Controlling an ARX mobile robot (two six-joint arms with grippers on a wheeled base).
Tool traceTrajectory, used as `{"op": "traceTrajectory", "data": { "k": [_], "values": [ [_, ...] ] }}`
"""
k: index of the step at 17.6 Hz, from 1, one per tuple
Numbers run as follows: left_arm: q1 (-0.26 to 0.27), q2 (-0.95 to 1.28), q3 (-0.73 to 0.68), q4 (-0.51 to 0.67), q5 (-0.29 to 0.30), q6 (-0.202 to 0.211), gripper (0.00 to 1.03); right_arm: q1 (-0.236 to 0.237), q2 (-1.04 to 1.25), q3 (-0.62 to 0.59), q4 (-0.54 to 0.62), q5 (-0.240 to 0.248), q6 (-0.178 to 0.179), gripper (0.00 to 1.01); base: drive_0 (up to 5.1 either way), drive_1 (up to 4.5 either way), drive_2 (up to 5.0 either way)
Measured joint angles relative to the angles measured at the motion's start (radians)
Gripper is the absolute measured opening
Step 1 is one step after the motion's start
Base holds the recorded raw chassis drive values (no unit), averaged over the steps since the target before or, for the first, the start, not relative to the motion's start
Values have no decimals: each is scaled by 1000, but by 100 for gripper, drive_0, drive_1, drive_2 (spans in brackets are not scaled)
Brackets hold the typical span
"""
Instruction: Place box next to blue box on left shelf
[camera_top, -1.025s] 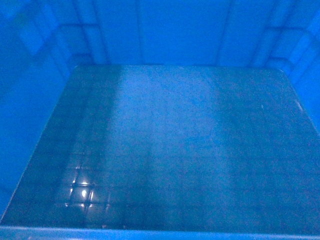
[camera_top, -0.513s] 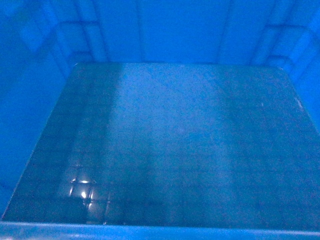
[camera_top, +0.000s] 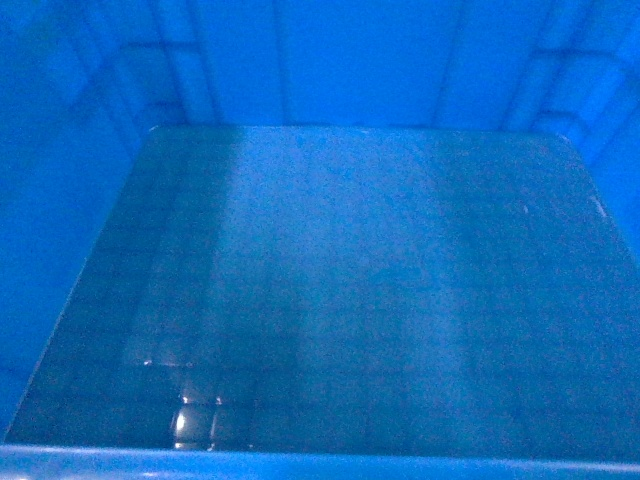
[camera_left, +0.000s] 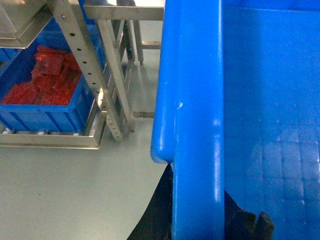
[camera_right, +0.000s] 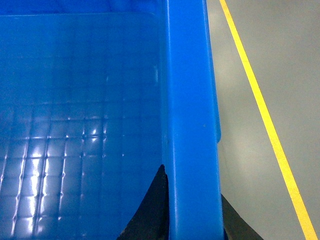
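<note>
The box (camera_top: 330, 290) fills the head view, open side up, its grid-embossed floor level and its far wall running across the top of the picture; its long axis cannot be judged from here. The left gripper (camera_left: 200, 215) has its jaws closed over the box's left rim, one dark finger outside the wall and one inside. The right gripper (camera_right: 192, 215) clamps the right rim likewise. The box hangs above the grey floor (camera_left: 65, 195). Ahead on the left stands the left shelf (camera_left: 100, 95) (a second blue box (camera_left: 47, 112) of red pieces sits low in it), with open floor between. A yellow line (camera_right: 265, 120) runs along the right side, well apart.
</note>
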Motion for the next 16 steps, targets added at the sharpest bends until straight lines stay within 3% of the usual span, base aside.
{"op": "traceTrajectory", "data": {
  "k": [16],
  "values": [
    [0,0,0,-1,0,-1,8,0,-1,0,0,0,0,9,-481,255,255]
  ]
}}
